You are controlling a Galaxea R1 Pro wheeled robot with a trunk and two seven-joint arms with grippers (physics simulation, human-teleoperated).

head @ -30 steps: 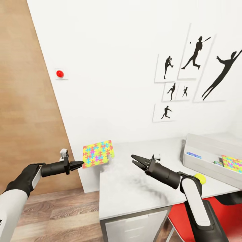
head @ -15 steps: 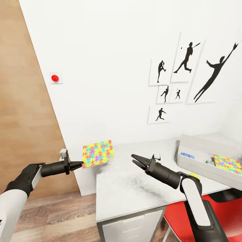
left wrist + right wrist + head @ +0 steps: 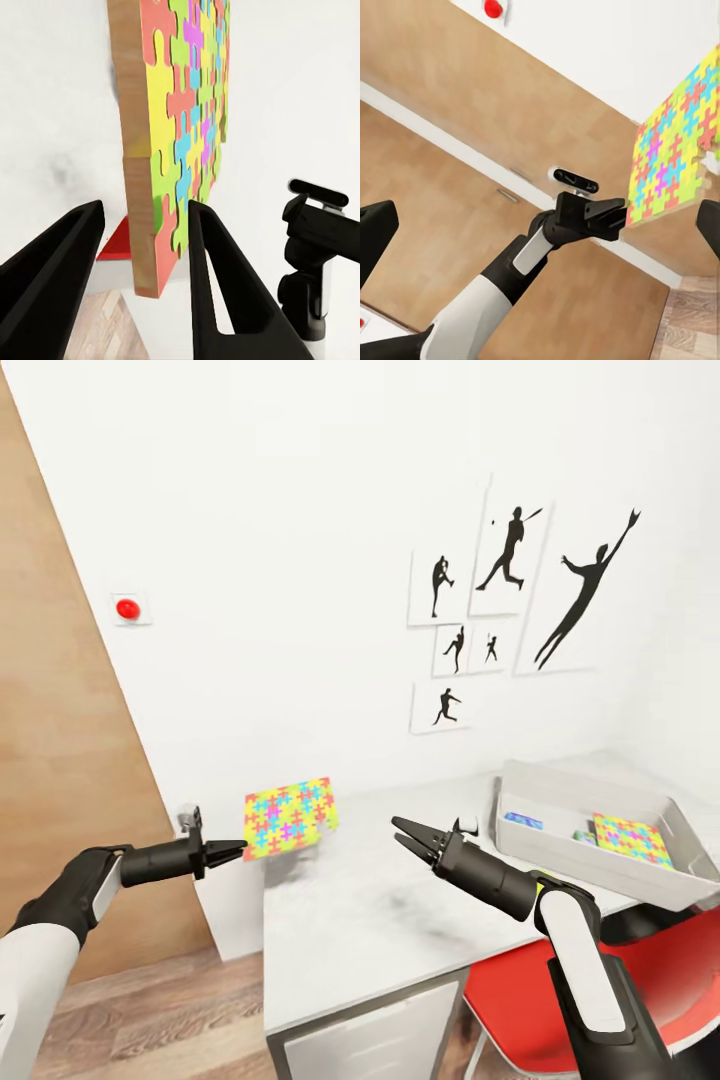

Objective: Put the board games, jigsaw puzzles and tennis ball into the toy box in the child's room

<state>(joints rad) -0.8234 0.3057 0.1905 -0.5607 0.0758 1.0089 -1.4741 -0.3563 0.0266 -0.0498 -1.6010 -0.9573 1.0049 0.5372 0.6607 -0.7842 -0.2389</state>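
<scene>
Presently: left gripper (image 3: 240, 849) pinches the lower edge of a yellow many-coloured jigsaw slab (image 3: 290, 817), held upright just off the light grey desk's (image 3: 370, 920) end. Right gripper (image 3: 405, 835) spread, empty. Light grey flared-sided bin (image 3: 590, 865) contains another jigsaw slab (image 3: 632, 838).

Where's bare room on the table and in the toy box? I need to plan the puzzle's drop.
Bare tabletop lies between the held jigsaw puzzle and the toy box. The box's left end is bare but for a blue pack; its right end, holding another puzzle, is crowded.
</scene>
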